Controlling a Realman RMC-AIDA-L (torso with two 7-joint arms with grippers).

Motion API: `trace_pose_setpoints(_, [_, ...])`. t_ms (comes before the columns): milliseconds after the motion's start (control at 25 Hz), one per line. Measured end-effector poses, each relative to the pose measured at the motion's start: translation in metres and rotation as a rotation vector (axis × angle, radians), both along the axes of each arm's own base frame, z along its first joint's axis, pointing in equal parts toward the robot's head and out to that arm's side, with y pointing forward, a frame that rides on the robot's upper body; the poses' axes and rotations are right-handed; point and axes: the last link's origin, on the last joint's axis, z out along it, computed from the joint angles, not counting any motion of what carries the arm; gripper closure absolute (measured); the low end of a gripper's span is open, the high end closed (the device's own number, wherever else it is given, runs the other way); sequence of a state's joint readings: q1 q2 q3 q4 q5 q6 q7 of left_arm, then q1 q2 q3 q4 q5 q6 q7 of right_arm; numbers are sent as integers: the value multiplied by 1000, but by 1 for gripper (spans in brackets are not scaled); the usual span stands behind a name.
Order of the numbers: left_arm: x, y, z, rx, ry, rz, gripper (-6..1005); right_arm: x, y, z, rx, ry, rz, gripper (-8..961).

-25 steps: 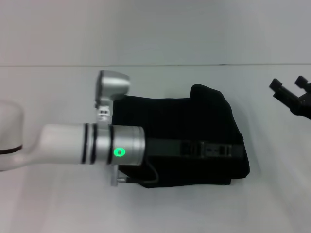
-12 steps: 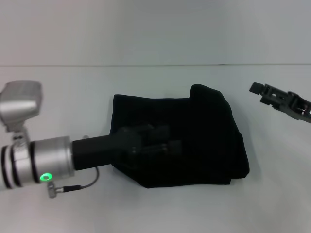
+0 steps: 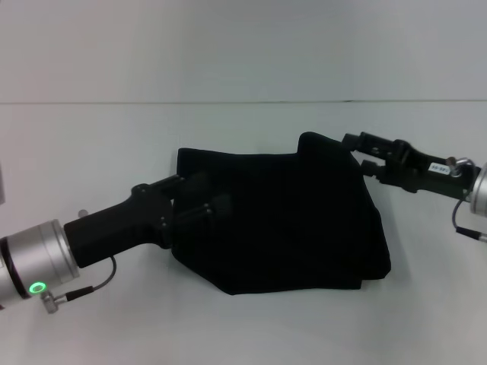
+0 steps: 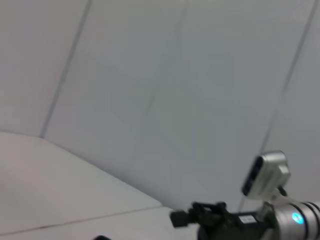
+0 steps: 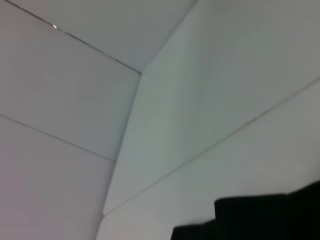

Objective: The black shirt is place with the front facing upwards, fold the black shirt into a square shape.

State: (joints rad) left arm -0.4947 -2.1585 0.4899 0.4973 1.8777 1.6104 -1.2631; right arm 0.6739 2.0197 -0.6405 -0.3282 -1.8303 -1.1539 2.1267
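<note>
Over the last second your left arm drew back across the large plain black short-sleeved cloth shirt (image 3: pixel 285 220): it had lain stretched right over the bundle, and at this moment the left tool (image 3: pixel 199 199) sat only at the cloth's left edge, its fingers overlapping the dark fabric. Meanwhile your right arm, which had been parked well off to the right, swung in, so that the right tool (image 3: pixel 356 152) reached the upper right corner of the shirt.

You had the shirt lying on the white desk (image 3: pixel 91 152) in a compact folded block, roughly rectangular, with a raised hump at the far right corner and a slanting edge at the near left. No lettering or label showed on the upper face.

You could tell from the head view that the left tool was partly open, its black fingers apart against the black cloth. The right tool's two prongs were wide open, touching or just beside the hump, and did not appear to pinch any cloth.

Judging from this, the main folds looked done and you were at the tidying stage, with one tool at each end ready to square off the shape. The right corner hump looked like the part most in need of flattening.
</note>
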Motion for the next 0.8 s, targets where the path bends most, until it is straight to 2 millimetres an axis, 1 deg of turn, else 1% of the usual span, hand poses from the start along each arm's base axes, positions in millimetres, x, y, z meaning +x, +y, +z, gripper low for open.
trace_pose_setpoints(240, [-7,1,5,35,-3,30,343,-6,0,-8,-16,-2,11,38])
trace_pose_setpoints(440, [-8,1,3,35,-1,43,344,-7,2,-6,-1,-23,33,51])
trace_pose_setpoints(800, [-8,-1,-1,25,-9,47,345,-4,3,-8,21,-58,41,255])
